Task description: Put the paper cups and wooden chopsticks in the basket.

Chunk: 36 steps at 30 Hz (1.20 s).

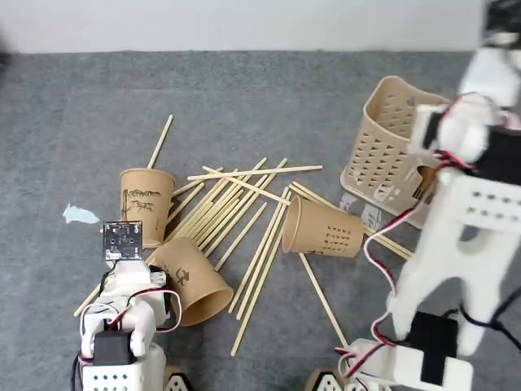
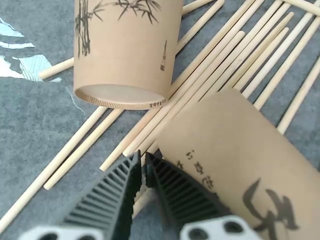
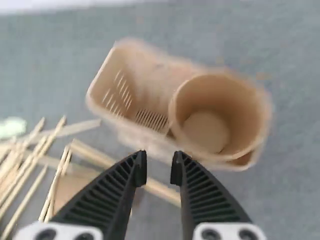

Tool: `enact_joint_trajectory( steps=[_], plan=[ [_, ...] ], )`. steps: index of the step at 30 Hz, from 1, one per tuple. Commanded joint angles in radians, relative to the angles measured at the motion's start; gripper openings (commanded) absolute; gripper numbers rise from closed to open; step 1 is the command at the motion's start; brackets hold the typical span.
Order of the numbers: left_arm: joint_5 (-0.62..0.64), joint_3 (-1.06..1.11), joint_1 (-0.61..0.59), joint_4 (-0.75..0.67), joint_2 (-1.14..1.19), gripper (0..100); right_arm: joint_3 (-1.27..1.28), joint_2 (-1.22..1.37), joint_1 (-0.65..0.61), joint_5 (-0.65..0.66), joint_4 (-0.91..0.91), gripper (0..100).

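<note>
**Brown cup in the basket, three more out on the table**

So one brown paper cup point(image 3: 215, 120) sits inside the beige slotted plastic basket point(image 3: 125, 95), open end facing the right wrist camera. The right gripper point(image 3: 157, 167) hangs above the basket's near edge, jaws a narrow gap apart, holding nothing.

Out on the grey felt tabletop point(image 1: 244, 90) there's a bamboo-print paper cup point(image 1: 146, 204), a tipped-over paper cup point(image 1: 191, 281) right next to it, and a third cup on its side point(image 1: 321, 230) just beside the basket. Pale wooden chopsticks point(image 1: 236, 212) are scattered between and under them.

The left gripper point(image 2: 141, 167) is low over the chopsticks beside the tipped-over cup, jaws nearly touching, gripping nothing I can see.
</note>
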Motion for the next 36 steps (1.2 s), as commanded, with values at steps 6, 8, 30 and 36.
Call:
enact_joint_trajectory(
  steps=[6, 8, 30, 36],
  plan=[
    [0.005, -0.008, 0.003, 0.005, -0.011, 1, 0.295, -0.039, -0.26, 0.009, 0.039, 9.1],
    [0.005, -0.008, 0.003, 0.005, -0.011, 1, 0.334, -0.039, -0.326, 0.008, 0.039, 9.1],
    [0.005, -0.008, 0.003, 0.005, -0.011, 1, 0.25, 0.351, -0.582, -0.092, 0.038, 15.1],
    [0.005, -0.008, 0.003, 0.005, -0.011, 1, 0.242, 0.404, -0.544, -0.091, 0.039, 15.1]
  ],
)
